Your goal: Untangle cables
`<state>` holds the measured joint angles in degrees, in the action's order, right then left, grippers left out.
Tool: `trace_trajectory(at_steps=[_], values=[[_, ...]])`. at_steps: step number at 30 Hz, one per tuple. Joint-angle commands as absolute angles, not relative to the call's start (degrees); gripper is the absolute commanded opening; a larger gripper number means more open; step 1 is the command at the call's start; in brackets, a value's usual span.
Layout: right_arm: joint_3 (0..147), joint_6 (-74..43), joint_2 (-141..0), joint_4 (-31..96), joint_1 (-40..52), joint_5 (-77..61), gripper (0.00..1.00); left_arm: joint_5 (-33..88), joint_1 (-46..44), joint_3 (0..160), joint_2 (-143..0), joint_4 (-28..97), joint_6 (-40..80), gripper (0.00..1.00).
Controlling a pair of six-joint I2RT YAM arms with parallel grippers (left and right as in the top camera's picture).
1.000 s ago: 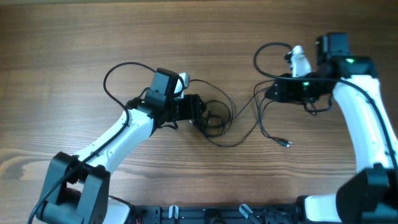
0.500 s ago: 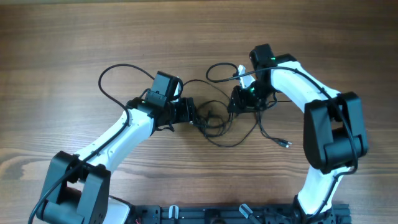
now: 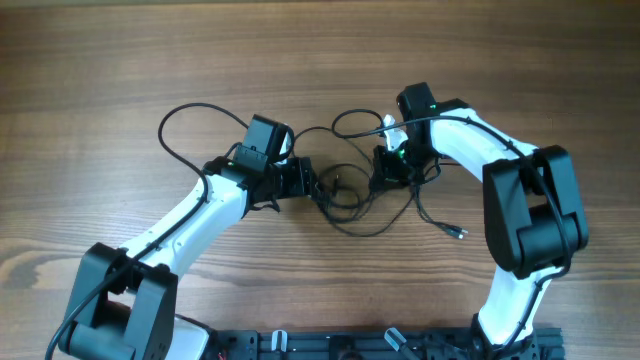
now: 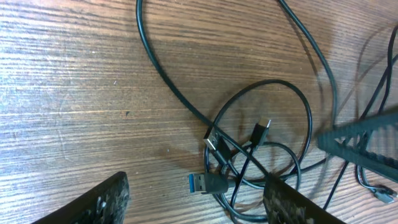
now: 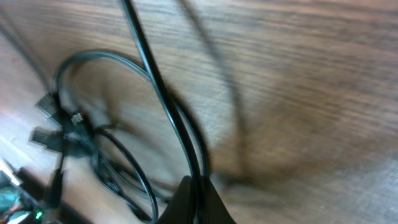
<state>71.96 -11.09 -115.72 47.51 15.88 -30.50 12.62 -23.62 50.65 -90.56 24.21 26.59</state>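
Left gripper point(image 4: 196, 186): fingers spread wide, holding nothing, straddling a blue-tipped USB plug point(image 4: 200, 183) in the cables point(image 3: 345, 200) knot, mid-table point(image 3: 100, 60). Right gripper point(image 5: 198, 198): fingers pinched together on one cord of the cables. Loose plug end point(image 3: 460, 232) lies farthest right.

From overhead, the left end effector point(image 3: 308, 182) and the right end effector point(image 3: 383, 172) both merge with the black cables point(image 3: 345, 205) at the middle of the desk point(image 3: 100, 60), so which strands cross over which is lost. The plug point(image 3: 460, 232) toward the desk's near right corner is too small to identify. The left wrist view crops both fingers point(image 4: 93, 202) at its bottom edge, and a ribbed dark bar point(image 4: 360, 140) at its right edge is blurred. The right wrist view is smeared throughout, with its pinched fingertips point(image 5: 186, 202) cropped below.
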Motion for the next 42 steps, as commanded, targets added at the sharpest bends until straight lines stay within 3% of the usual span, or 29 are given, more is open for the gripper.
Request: trace_trajectory(at_steps=[1, 4, 8, 9, 10, 12, 16, 19, 21, 23, 29, 31, 34, 36, 38, 41, 42], values=[[83.5, -5.82, -110.59, 55.07, 16.05, -33.5, 0.04, 11.75, -23.73, 50.89, -91.22, 25.02, 25.71, 0.71], [96.92, -4.78, -102.65, 61.82, 16.08, -33.61, 0.04, 11.75, -23.73, 50.92, -91.22, 25.15, 25.74, 0.71], [98.63, -13.02, -93.97, 59.05, 16.12, -33.58, 0.04, 11.75, -23.73, 50.92, -91.22, 25.06, 25.71, 0.72], [98.63, -13.76, -93.27, 59.24, 16.12, -33.63, 0.04, 12.16, -23.73, 50.92, -91.22, 24.88, 25.69, 0.64], [98.63, -13.69, -93.1, 59.11, 16.12, -35.55, 0.04, 12.88, -23.73, 50.92, -91.22, 24.38, 25.69, 0.48], [98.63, -13.65, -93.17, 58.52, 16.12, -37.91, 0.04, 13.08, -23.59, 50.92, -91.09, 22.55, 25.69, 0.43], [98.63, -10.0, -93.14, 55.92, 16.12, -45.45, 0.04, 23.09, -22.04, 50.92, -90.96, 15.2, 25.67, 0.55], [98.63, -9.21, -93.14, 55.31, 16.12, -41.95, 0.04, 36.97, -21.08, 50.92, -90.96, 7.31, 25.65, 0.79], [98.63, -9.23, -93.14, 54.52, 16.12, -41.36, 0.04, 44.14, -21.26, 50.92, -90.96, 3.14, 25.41, 0.86], [98.63, -12.14, -93.14, 52.49, 16.12, -39.46, 0.04, 44.53, -21.61, 50.92, -90.98, 4.56, 22.61, 0.76], [98.63, -18.24, -93.17, 49.17, 16.12, -33.21, 0.04, 44.53, -22.5, 50.92, -90.98, 8.51, 22.65, 0.65], [98.63, -19.57, -93.17, 48.62, 16.12, -32.58, 0.04, 44.53, -23.88, 50.92, -90.98, 8.38, 22.61, 0.65], [98.63, -21.65, -93.17, 48.73, 16.14, -31.0, 0.04, 42.46, -27.27, 50.92, -90.98, 7.66, 18.33, 0.76], [98.63, -21.63, -93.17, 48.71, 16.16, -34.81, 0.04, 36.51, -28.47, 50.92, -90.98, 6.13, 18.37, 0.76], [98.63, -21.67, -93.17, 48.71, 16.19, -37.47, 0.04, 29.19, -29.85, 50.92, -90.98, 3.05, 18.41, 0.73], [98.63, -22.55, -93.17, 48.93, 16.16, -37.98, 0.04, 24.08, -31.68, 50.92, -90.98, -0.89, 18.41, 0.46], [98.63, -22.57, -93.17, 48.93, 16.16, -38.04, 0.04, 24.1, -31.77, 50.92, -90.98, -1.06, 18.44, 0.33]])
